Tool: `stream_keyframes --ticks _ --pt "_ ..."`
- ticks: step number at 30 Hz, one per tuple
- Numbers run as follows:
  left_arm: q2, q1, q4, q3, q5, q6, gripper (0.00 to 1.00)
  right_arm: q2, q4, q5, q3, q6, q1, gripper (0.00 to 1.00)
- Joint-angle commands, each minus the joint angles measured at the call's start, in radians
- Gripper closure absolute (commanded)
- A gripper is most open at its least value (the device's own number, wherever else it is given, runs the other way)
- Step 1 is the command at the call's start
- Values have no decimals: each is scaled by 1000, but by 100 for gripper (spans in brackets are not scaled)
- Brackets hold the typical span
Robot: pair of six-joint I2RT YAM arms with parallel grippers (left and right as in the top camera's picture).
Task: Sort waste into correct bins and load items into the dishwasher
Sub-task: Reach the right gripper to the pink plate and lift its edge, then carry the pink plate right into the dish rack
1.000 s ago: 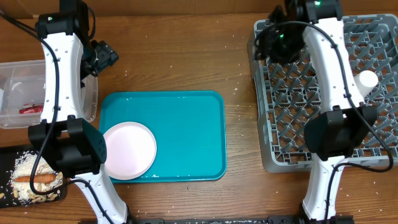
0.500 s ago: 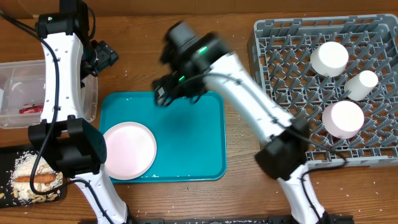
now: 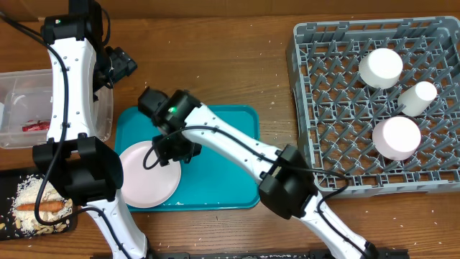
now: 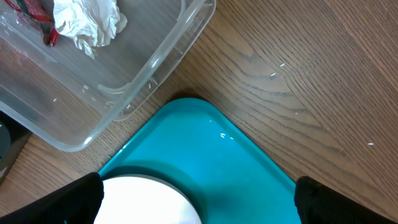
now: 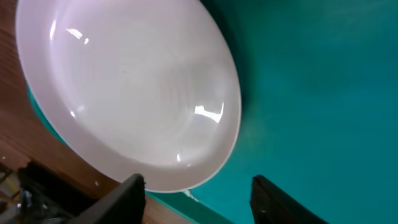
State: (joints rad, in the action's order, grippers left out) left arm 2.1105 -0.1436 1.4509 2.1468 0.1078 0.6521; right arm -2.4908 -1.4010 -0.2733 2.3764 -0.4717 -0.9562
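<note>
Your right gripper (image 3: 172, 149) is low over the smooth teal tray (image 3: 215, 155), at the edge of the round pink-white plate (image 3: 147, 180). The plate lies flat in the tray's front left corner. From above, the arm hides the fingers. The right wrist view shows them set wide apart with nothing held, and the plate's rim is just in front of the gap. That view also shows the plate is shiny, with a raised rim.

Your left gripper (image 3: 121, 63) is up by the clear tub (image 3: 14, 140). In its wrist view the two black fingers are spread wide and hold nothing.

The tub is see-through plastic with round corners. From above you see the red wrapper (image 3: 34, 126) inside. The left wrist view also shows the crumpled tissue ball (image 4: 87, 22) touching it.

Only the view from above shows the flat black tray (image 3: 8, 180), with whitish rice crumbs (image 3: 29, 188) and the orange stick (image 3: 43, 207) on it. It alone also shows the grey rack (image 3: 338, 108), a square grid with pegs, holding three round white dishes (image 3: 396, 137).
</note>
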Motion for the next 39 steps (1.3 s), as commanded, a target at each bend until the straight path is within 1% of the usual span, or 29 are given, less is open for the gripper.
stream_keyframes --ticks 1,2,8,11,13,15,16,18,21,23,27,32,34,36,39 --pt "-5 9 3 8 3 6 0 -61 2 12 13 -39 -2 49" --pt "-5 9 3 8 3 6 0 -73 1 19 13 -39 -2 51" --pt "-5 9 3 8 3 6 0 -106 2 74 13 -57 5 51" --pt "-5 10 3 8 3 6 0 -111 -3 115 12 -64 5 57" --pt "-5 9 3 8 3 6 0 -111 -34 200 12 -109 16 58" --pt "-5 9 3 8 3 6 0 -111 -66 227 12 -109 40 58" --pt "-5 9 3 8 3 6 0 -111 -91 240 12 -109 62 61" --pt "-5 10 3 8 3 6 0 -111 -130 269 12 -109 102 63" --pt "-5 10 3 8 3 6 0 -110 -189 318 12 -109 169 63" --pt "-5 9 3 8 3 6 0 -103 -227 344 12 -110 218 65" --pt "-5 9 3 8 3 6 0 -72 -281 350 12 -109 299 65" --pt "-5 10 3 8 3 6 0 24 -293 351 12 -101 317 65" --pt "-5 10 3 8 3 6 0 89 -290 352 12 -101 317 61" --pt "-5 9 3 8 3 6 0 110 -285 362 12 -97 320 56" --pt "-5 10 3 8 3 6 0 108 -263 337 -7 -89 347 57"
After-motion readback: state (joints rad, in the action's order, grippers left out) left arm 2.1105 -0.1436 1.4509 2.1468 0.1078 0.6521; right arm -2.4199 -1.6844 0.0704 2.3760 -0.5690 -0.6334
